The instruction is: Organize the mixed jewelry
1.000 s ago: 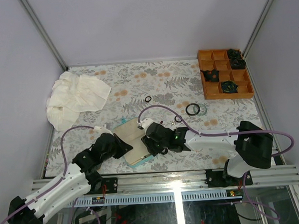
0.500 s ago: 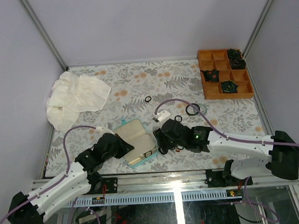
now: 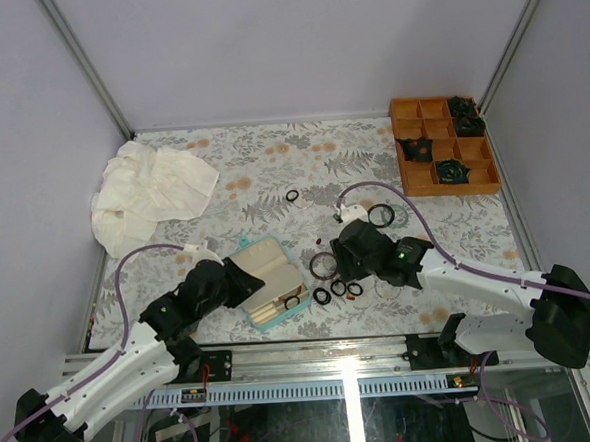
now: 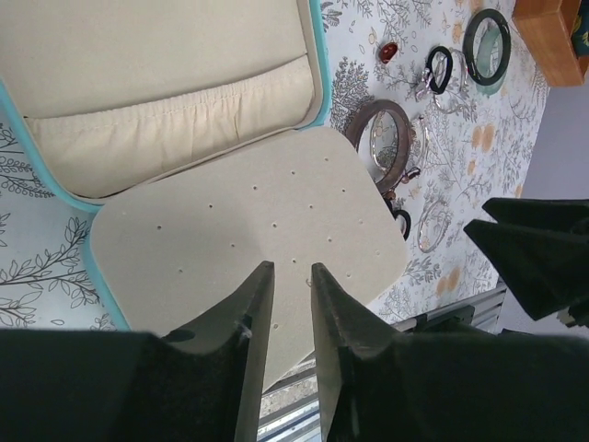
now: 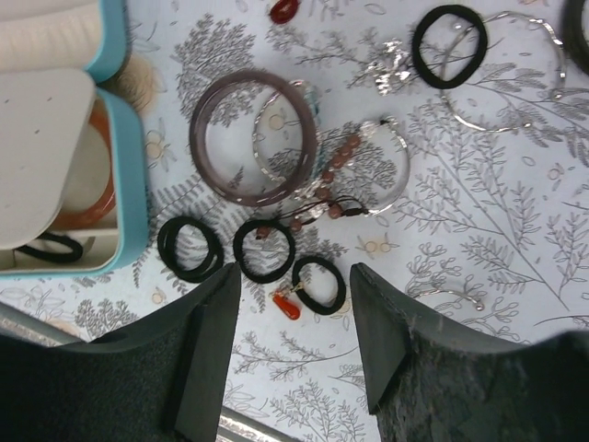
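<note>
Our left claw (image 4: pixel 292 270) hangs over the case's (image 4: pixel 318 64) card (image 4: pixel 239 221), fingers slightly apart (nothing between them); our right claw (image 5: pixel 294 273) gapes empty above black rings (image 5: pixel 264 250).

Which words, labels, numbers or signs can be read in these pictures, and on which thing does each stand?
None can be read. The open teal case with cream lining, the orange compartment tray and the white crumpled cloth carry no text; small yellow marks on the front metal rail are too small to read.
</note>
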`<state>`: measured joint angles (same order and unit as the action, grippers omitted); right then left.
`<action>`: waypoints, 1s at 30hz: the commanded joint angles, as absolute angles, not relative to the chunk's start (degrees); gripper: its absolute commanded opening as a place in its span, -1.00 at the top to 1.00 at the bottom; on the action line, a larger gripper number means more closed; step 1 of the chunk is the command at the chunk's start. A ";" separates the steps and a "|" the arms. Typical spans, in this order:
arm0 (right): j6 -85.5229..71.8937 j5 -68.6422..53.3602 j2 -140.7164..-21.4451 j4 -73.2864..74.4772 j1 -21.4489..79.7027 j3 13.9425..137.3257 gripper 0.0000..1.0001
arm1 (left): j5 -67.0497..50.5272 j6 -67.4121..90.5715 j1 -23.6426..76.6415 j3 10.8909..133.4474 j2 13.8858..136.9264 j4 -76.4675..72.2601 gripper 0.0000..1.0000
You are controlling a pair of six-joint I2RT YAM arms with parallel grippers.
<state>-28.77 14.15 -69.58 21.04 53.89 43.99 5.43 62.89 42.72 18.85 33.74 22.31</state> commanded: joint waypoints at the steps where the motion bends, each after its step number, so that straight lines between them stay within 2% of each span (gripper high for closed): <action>1: -28.54 13.68 -69.20 20.42 50.73 44.05 -0.14 | 7.72 61.49 43.07 21.21 32.87 24.03 0.53; 5: -27.97 12.97 -69.35 20.27 47.98 43.86 -0.05 | 7.93 60.98 43.09 22.25 32.74 24.56 0.41; 9: -27.35 11.92 -69.58 19.78 45.04 43.64 0.06 | 8.35 59.60 43.09 24.37 32.33 25.73 0.16; 13: -26.76 10.76 -70.78 19.45 42.56 44.21 0.10 | 8.22 57.29 43.07 26.53 30.87 26.13 -0.32; 20: -25.55 9.38 -73.88 18.75 40.07 46.90 0.11 | 9.92 53.54 43.09 31.43 30.33 27.65 -0.78; 21: -25.31 9.30 -74.43 18.54 39.79 47.38 0.11 | 10.26 53.29 43.07 32.12 30.59 27.80 -0.94; 22: -25.06 9.11 -74.97 18.40 39.55 47.82 0.11 | 10.32 52.94 43.07 32.65 30.85 27.71 -0.99; 25: -24.41 8.68 -77.08 17.53 38.51 49.38 0.14 | 10.86 52.21 43.08 34.07 31.94 27.60 -1.00; 30: -24.13 6.71 -81.40 15.09 36.82 51.98 0.33 | 12.31 51.45 43.07 34.89 34.12 27.19 -1.00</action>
